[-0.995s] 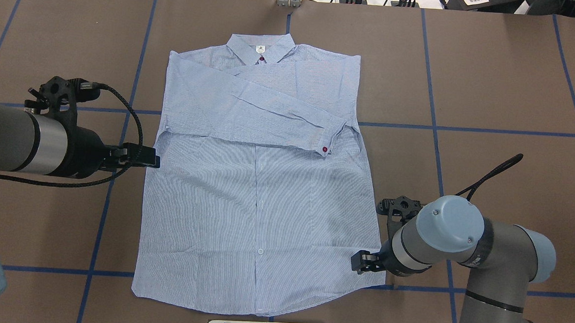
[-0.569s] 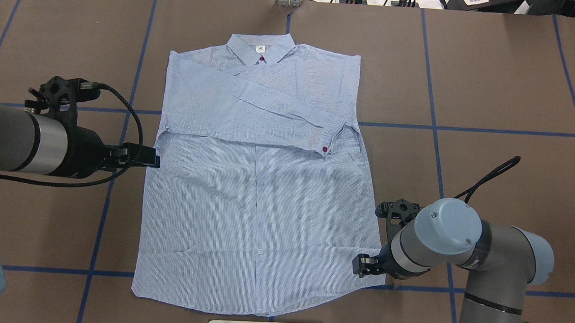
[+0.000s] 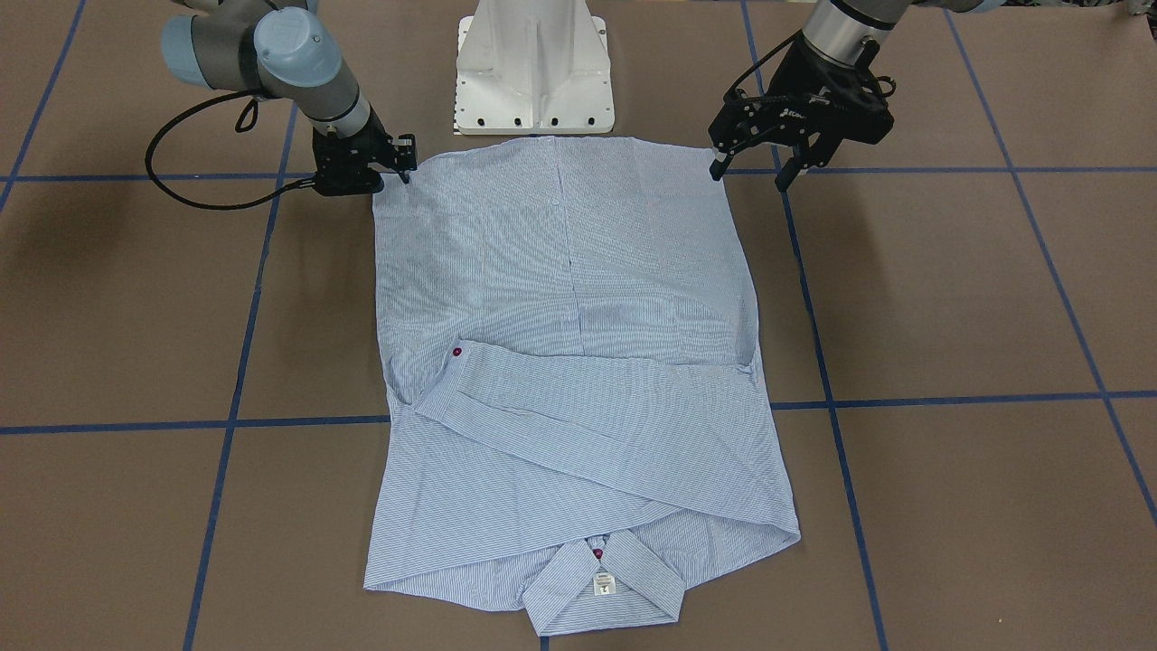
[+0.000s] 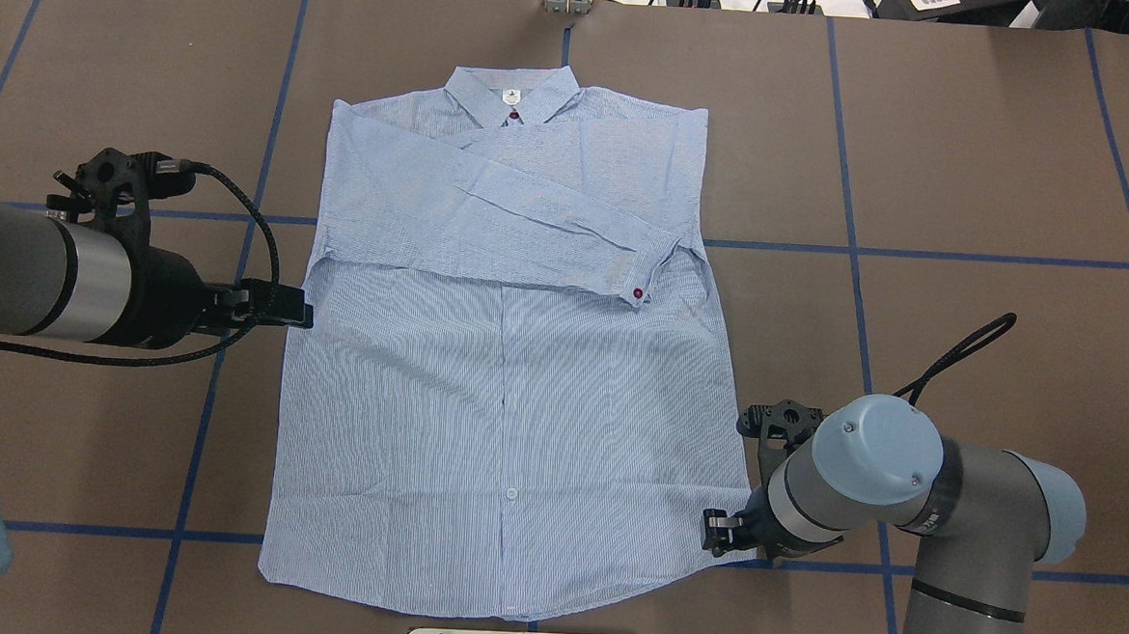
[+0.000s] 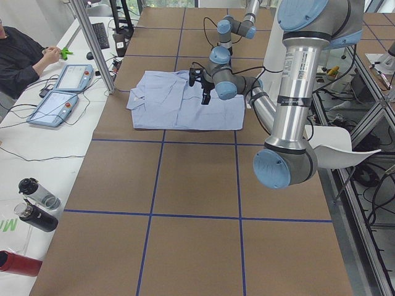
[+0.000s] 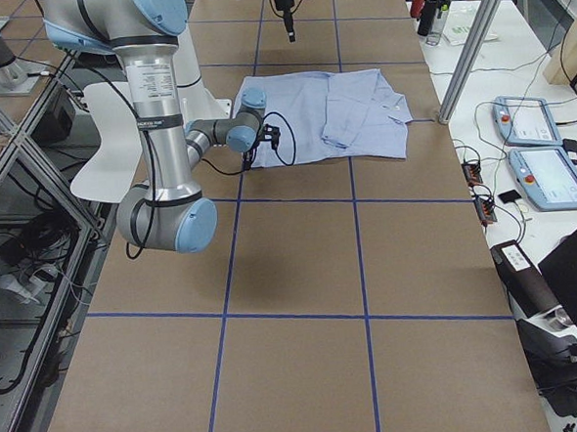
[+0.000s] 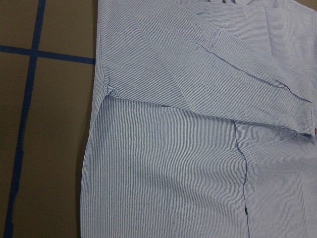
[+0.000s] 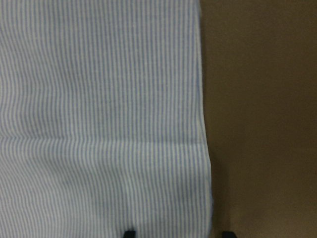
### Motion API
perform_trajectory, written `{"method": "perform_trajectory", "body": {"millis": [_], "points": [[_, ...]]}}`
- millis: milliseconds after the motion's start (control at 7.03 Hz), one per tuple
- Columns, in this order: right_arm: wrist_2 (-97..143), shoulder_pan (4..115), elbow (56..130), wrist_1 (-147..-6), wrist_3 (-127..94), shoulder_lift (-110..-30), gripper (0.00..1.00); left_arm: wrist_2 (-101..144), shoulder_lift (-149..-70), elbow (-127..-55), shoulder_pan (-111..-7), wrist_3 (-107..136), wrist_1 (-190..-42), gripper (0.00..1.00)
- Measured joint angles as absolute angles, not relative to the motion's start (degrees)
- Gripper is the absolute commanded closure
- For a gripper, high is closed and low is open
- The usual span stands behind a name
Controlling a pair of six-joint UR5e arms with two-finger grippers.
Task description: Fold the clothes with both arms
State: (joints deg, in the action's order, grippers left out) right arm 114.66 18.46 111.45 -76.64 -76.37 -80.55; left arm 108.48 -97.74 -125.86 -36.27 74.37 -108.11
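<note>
Right gripper (image 4: 715, 536) has edged toward the shirt (image 4: 502, 401) hem corner at 5 o'clock, jaws apart. Left gripper (image 4: 300, 316) is at 9 o'clock, also spread. Sleeves are folded in; I reckon the body folds are left.

Left arm (image 4: 93, 283): stretched in level from the side. Left pincer (image 3: 750, 176): tips turned downward, jaws spread wide, nothing held. Right arm (image 4: 871, 459): elbow bent, wrist dropped low. Right pincer (image 4: 719, 533): fingertips (image 8: 130, 232) parted.

table (image 4: 999, 137): brown, blue tape grid (image 4: 964, 257) | shirt (image 4: 511, 420): flat, front up, sleeve folded across chest | white pedestal (image 3: 533, 63): beside hem
</note>
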Motion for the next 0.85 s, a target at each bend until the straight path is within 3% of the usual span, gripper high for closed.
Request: {"method": "perform_trajectory", "body": {"millis": [284,569,853], "points": [[114.8,18.5,111.6,-76.6,-76.4,-80.9,0.47,108.5,-97.6,-125.9,-36.3,74.4,-108.1,0.00],[115.9,18.6,111.8,-76.6,-76.4,-81.2,0.60,108.5,-97.5,-125.8,-36.3,74.5,-108.1,0.00],[116.3,18.6,111.8,-76.6,-76.4,-81.3,0.60,108.5,-97.5,-125.7,-36.3,74.5,-108.1,0.00]]}}
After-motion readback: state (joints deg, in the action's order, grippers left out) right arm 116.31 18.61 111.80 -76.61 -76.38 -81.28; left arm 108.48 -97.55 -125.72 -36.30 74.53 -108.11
